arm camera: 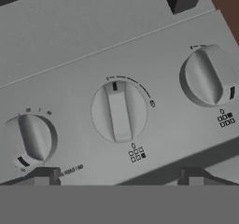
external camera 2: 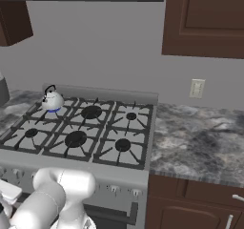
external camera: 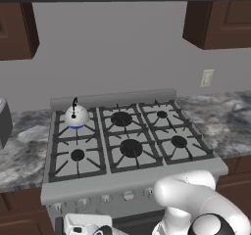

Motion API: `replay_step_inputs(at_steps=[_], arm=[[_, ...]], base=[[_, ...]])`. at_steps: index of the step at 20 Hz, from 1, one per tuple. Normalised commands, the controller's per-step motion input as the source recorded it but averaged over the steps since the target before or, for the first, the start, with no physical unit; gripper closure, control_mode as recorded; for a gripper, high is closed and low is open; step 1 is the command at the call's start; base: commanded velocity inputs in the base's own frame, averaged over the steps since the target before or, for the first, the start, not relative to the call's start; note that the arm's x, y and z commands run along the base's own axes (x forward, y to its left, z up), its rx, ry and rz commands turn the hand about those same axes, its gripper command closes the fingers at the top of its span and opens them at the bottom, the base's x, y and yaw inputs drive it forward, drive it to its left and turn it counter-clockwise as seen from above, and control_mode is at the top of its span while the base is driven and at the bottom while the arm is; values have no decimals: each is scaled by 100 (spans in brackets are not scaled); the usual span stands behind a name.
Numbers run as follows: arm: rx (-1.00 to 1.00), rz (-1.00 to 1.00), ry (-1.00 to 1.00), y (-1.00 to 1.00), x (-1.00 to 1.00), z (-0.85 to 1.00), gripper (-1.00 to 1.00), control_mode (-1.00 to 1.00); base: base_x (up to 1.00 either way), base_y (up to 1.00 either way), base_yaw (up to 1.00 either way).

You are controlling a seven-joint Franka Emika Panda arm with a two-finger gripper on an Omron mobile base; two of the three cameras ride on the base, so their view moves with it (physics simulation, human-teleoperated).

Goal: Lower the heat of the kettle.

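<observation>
The small white kettle [external camera: 76, 115] [external camera 2: 51, 100], with its black arched handle and a blue flame under it, stands on the stove's rear left burner. My gripper [arm camera: 119, 178] is low in front of the stove's control panel [arm camera: 70, 78], open, its dark fingertips [arm camera: 44, 176] wide apart with nothing between them. It faces the middle knob [arm camera: 119, 112] of three grey knobs, whose bar points almost straight up. A second knob [arm camera: 30, 138] is to its left and a third [arm camera: 207, 75] to its right. No fingertip touches a knob.
The grey gas stove [external camera: 147, 177] has several burners between marbled counters [external camera 2: 200, 137]. A row of knobs [external camera: 128, 196] runs along its front. Dark wood cabinets [external camera 2: 205, 18] hang above. My white arm [external camera: 196, 204] bends down in front of the stove.
</observation>
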Motion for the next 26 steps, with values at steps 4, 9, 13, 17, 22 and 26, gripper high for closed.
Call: replay_step_inputs(at_steps=[4, 9, 13, 17, 22, 26], arm=[[0, 2, 0, 4, 6, -21, -100, -100], [0, 3, 0, 17, 15, -25, -100, -100], [0, 6, 0, 17, 19, -17, -100, -100], [0, 6, 0, 5, 11, -7, -100, -100], [0, 2, 0, 0, 1, 0, -100, -100], [0, 0, 0, -3, 4, 2, -100, -100]], base=[[0, 0, 0], [0, 0, 0], [0, 0, 0], [0, 0, 0], [0, 0, 0], [0, 0, 0]])
